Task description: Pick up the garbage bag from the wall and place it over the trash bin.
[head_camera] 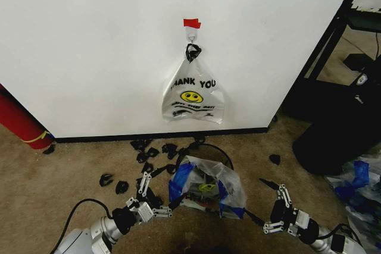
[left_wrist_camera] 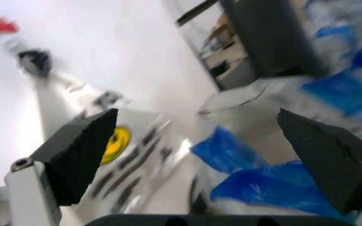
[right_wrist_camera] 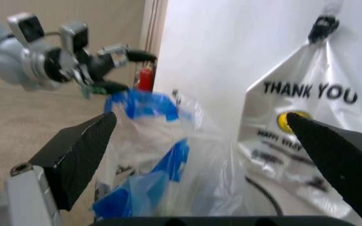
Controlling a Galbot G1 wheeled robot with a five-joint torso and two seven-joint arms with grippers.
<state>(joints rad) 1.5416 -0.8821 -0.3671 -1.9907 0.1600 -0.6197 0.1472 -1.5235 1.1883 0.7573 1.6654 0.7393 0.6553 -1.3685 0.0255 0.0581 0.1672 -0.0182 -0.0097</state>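
Garbage bag (head_camera: 205,187) with blue handles sits draped over the trash bin (head_camera: 221,154) below the wall (head_camera: 89,52). Left gripper (head_camera: 156,197) and right gripper (head_camera: 271,203) flank it, both spread wide, holding nothing.

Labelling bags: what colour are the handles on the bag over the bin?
Blue, on the see-through bag; clearest in the head view.

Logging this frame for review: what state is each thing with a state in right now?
See-through plastic garbage bag with blue handles: draped over the bin, mouth open.
White "THANK YOU" smiley bag: hanging from the wall hook.
Left gripper: open, beside the bag.
Right gripper: open, beside the bag.
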